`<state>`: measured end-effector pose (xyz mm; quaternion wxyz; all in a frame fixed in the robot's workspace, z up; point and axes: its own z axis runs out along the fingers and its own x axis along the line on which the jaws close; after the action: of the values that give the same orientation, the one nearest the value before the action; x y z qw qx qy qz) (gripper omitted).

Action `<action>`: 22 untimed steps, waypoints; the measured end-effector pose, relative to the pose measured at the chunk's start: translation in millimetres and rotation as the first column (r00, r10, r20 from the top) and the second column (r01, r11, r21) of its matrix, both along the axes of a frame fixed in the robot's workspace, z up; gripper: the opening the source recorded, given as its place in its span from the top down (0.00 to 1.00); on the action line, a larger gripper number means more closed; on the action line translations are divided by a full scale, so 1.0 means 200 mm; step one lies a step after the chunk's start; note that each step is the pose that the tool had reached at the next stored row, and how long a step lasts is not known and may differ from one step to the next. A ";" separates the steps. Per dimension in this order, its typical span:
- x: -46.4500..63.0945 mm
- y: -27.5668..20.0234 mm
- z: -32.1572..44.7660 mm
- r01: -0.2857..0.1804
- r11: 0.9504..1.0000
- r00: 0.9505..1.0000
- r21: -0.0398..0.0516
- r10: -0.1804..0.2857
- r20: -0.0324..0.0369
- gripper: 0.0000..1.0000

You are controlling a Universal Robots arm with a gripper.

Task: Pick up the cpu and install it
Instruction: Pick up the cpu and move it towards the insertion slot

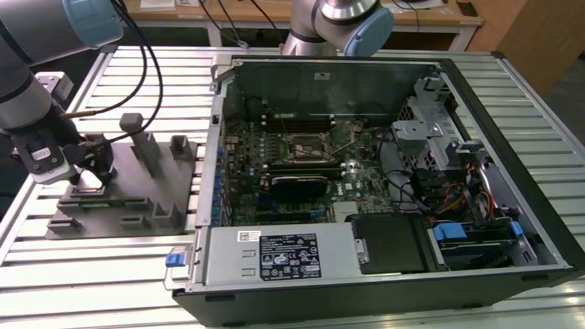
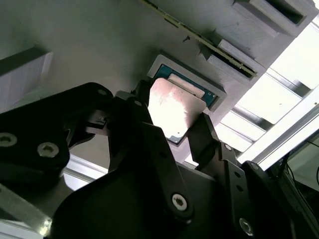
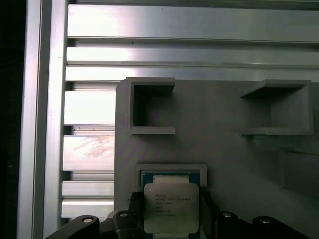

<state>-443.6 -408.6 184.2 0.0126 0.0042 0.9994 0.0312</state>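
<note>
While the cpu (image 2: pixel 177 107) (image 3: pixel 171 206) sat at the raised square pocket (image 2: pixel 219 92) (image 3: pixel 169 168) of the grey holder plate (image 1: pixel 101 223), the gripper (image 2: pixel 172 118) (image 3: pixel 169 205) was clamped on it. In the second wrist view one black finger (image 2: pixel 139 112) pressed against one edge of the chip and the other finger (image 2: pixel 204 132) pressed against the opposite edge. The chip's silvery top faced the cameras in both wrist views, with a thin teal rim showing around it. Whether it was lifted clear of the pocket could not be told.

Beyond the pocket on the same plate stood two open box-shaped blocks (image 3: pixel 152 107) (image 3: pixel 279 107), well apart from each other.

In the exterior view the gripper (image 1: pixel 92 175) reached down onto the plate at the exterior view's left, below the arm (image 1: pixel 23 89) and its black cables (image 1: pixel 137 62). The plate lay on a table of aluminium slats (image 1: pixel 119 274). Just beside the plate, toward the exterior view's right, an open computer case (image 1: pixel 512 157) lay on the table. Its green motherboard (image 1: pixel 357 181) was exposed, and the dark square socket (image 1: pixel 305 145) sat near the middle of that board.
</note>
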 end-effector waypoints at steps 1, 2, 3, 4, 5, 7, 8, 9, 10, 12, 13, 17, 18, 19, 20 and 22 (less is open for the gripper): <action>0.00 0.000 0.000 0.000 1.000 1.000 0.000 0.000 0.000 0.46; 0.00 0.000 0.000 0.000 1.000 1.000 0.000 0.000 0.000 0.46; 0.00 0.000 0.000 0.000 1.000 1.000 0.000 0.000 0.000 0.46; 0.00 0.000 0.001 0.000 1.000 1.000 0.000 0.000 0.000 0.46; 0.00 0.000 0.001 0.000 1.000 1.000 0.000 0.000 0.000 0.46; 0.00 0.000 0.004 0.000 1.000 1.000 0.000 0.000 0.000 0.46; 0.00 0.000 0.010 0.000 1.000 1.000 0.000 0.000 0.000 0.46; 0.00 0.000 0.016 0.000 1.000 1.000 0.000 0.000 0.000 0.46; 0.00 0.000 0.024 0.000 1.000 1.000 0.000 0.000 0.000 0.46; 0.00 0.000 0.043 0.000 1.000 1.000 0.000 0.000 0.000 0.46; 0.00 0.000 0.052 0.000 1.000 1.000 0.000 0.000 0.000 0.46; 0.00 0.000 0.089 0.000 1.000 1.000 0.000 0.000 0.000 0.46; 0.00 0.000 0.097 0.000 1.000 1.000 0.000 0.000 0.000 0.46; 0.00 0.000 0.103 0.000 1.000 1.000 0.000 0.000 0.000 0.46; 0.00 0.000 0.104 0.000 1.000 1.000 0.000 0.000 0.000 0.46; 0.00 0.000 0.103 0.000 1.000 1.000 0.000 0.000 0.001 0.46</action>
<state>-443.5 -408.6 204.8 0.0129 0.0042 0.9994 0.0314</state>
